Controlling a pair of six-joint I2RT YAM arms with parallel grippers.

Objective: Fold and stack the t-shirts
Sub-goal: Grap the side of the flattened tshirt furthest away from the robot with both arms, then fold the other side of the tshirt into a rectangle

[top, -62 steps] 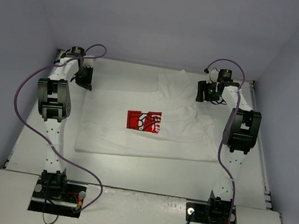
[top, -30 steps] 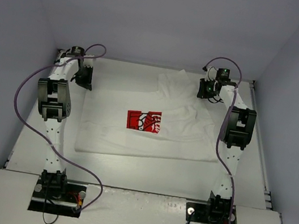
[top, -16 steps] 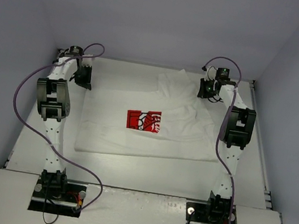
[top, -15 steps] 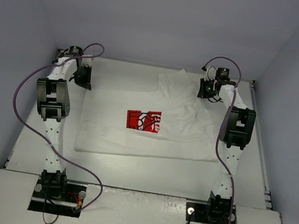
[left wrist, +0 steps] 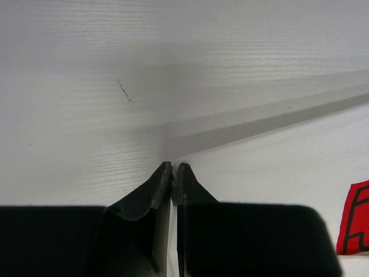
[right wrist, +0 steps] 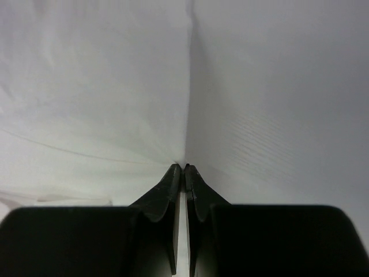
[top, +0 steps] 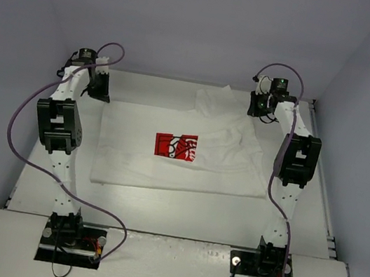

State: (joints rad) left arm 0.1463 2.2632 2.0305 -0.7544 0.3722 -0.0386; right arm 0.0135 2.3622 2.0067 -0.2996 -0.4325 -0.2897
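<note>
The white t-shirt (top: 187, 167) lies spread across the table, its red square print (top: 176, 146) facing up. My left gripper (top: 98, 86) is at the shirt's far left corner, shut on the cloth there; in the left wrist view the closed left gripper (left wrist: 174, 168) pinches the corner of the t-shirt (left wrist: 277, 167), and the red print (left wrist: 354, 222) shows at the right edge. My right gripper (top: 259, 104) is at the rumpled far right part, shut on the cloth. In the right wrist view the right gripper (right wrist: 184, 168) is shut on the edge of the t-shirt (right wrist: 98, 86).
The grey back wall (top: 202, 35) rises just beyond both grippers, and side walls (top: 3, 79) close in the white table (top: 173, 211). The purple cables (top: 21, 118) loop off each arm. A bunched flap of the shirt (top: 212, 102) lies at the far middle.
My right gripper has shut on the cloth. Both grippers have moved toward the back wall, drawing the shirt's far left corner out and shifting the shirt slightly left.
</note>
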